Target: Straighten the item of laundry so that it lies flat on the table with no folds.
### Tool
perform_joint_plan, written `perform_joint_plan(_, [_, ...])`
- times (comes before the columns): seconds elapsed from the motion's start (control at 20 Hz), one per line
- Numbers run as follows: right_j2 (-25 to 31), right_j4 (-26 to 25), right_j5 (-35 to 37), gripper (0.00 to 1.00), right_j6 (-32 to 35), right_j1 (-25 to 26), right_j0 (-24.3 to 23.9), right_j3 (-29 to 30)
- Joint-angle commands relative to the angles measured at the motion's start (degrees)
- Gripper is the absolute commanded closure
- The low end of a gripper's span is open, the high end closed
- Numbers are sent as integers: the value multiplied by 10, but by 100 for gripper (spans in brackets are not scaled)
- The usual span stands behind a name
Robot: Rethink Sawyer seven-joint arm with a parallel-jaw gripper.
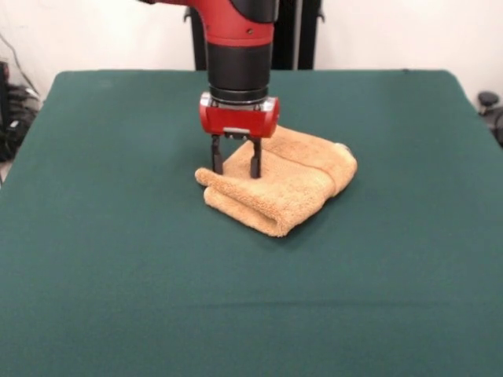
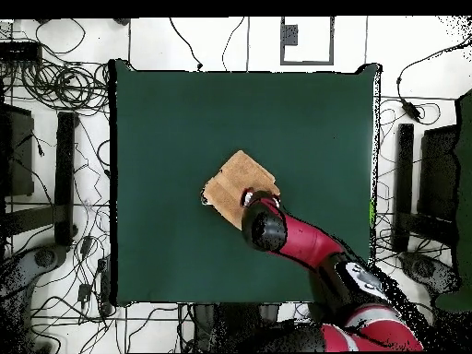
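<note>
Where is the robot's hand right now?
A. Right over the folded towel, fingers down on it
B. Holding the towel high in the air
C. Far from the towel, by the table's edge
A: the hand stands straight over the folded towel, its open fingers reaching the cloth, which lies on the table.

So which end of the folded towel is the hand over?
The hand stands over the towel's rolled end at picture-left in the front view, fingers apart.
</note>
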Motion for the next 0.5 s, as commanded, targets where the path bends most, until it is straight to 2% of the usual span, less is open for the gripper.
perform_joint_plan(0.05, [102,-9,92,0,54,-16,-22,2])
perform_joint_plan(0.3, [119,-26,100,0,41,-22,-44,14])
perform_joint_plan(0.5, [125,-33,140,0,29,-49,-52,16])
